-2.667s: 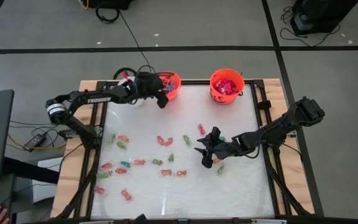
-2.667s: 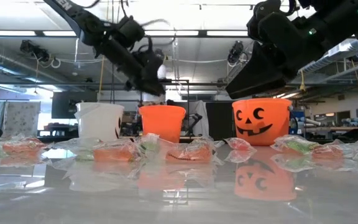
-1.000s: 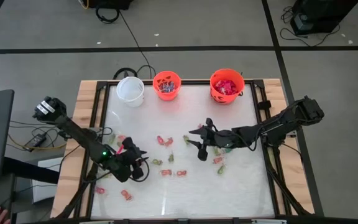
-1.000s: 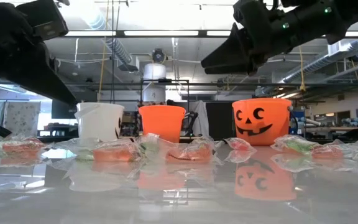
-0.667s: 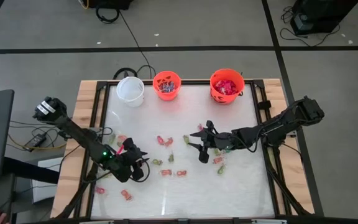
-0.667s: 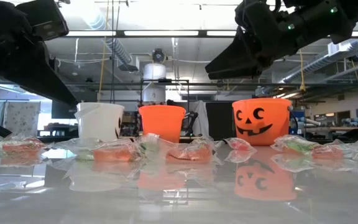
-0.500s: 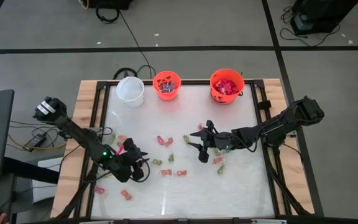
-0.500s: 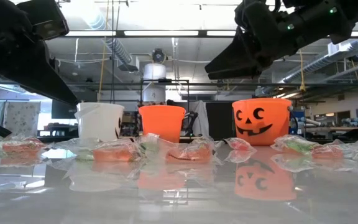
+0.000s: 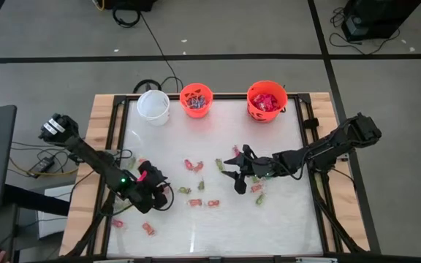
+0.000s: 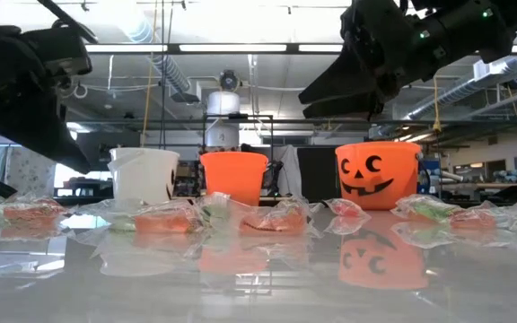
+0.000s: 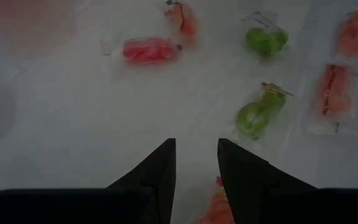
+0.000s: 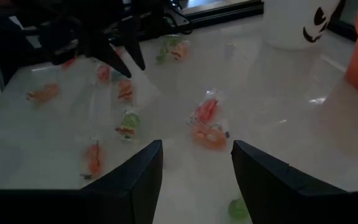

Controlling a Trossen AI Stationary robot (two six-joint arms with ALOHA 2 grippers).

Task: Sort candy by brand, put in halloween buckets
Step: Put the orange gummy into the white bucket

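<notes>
Your desk (image 9: 283, 219) carries everything, and along its far edge you have three buckets in a row: the larger orange bucket (image 9: 267, 101), holding red packets, then the small orange bucket (image 9: 196, 99) beside it, then the white bucket (image 9: 153, 105) at the end of the row. Your right arm reaches in over the middle of the desk, well short of the larger orange bucket, and its right gripper (image 9: 238, 172) hangs above the surface with the fingers spread wide and nothing between them; a few candies lie just beside and under it. Your left arm comes in low from the corner farthest from the larger orange bucket, and its left gripper (image 9: 161, 192) sits over the scattered sweets with the fingers parted by a narrow gap, pinching nothing. The loose candy (image 9: 193, 165) is strewn across the desk between the two grippers and nearer the front than the buckets. From the left wrist you can see green wrapped pieces (image 11: 257, 115) and a red one (image 11: 146, 50) lying on the surface ahead of the fingers.
</notes>
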